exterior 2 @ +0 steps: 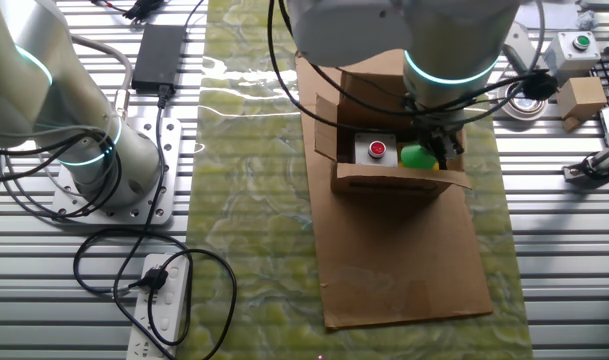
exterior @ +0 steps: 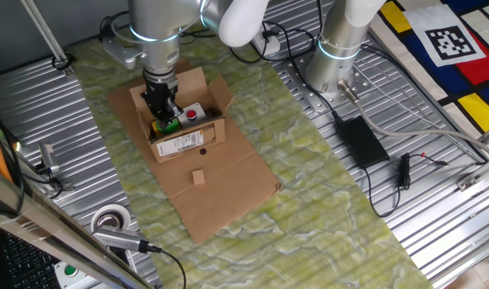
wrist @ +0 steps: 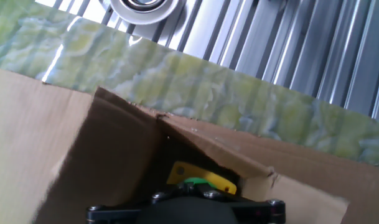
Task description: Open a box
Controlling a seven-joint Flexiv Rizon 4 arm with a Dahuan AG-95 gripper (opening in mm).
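Note:
The box (exterior: 185,145) is a small brown carton with a white barcode label on its near side. It stands on a large flat cardboard sheet (exterior: 224,197), and its top flaps are folded outward. It also shows in the other fixed view (exterior 2: 399,181) and fills the lower part of the hand view (wrist: 114,143). Inside lie a white device with a red button (exterior: 193,113) and a green and yellow object (exterior 2: 417,157). My gripper (exterior: 164,119) reaches down into the box at its left side, just over the green object (wrist: 195,182). Its fingertips are hidden.
A tape roll (exterior: 112,218) lies near the front left. A second robot base (exterior: 336,56), a black power adapter (exterior: 360,140) and cables stand to the right. A small cardboard block (exterior: 198,177) lies on the sheet. A power strip (exterior 2: 159,300) lies on the ribbed table.

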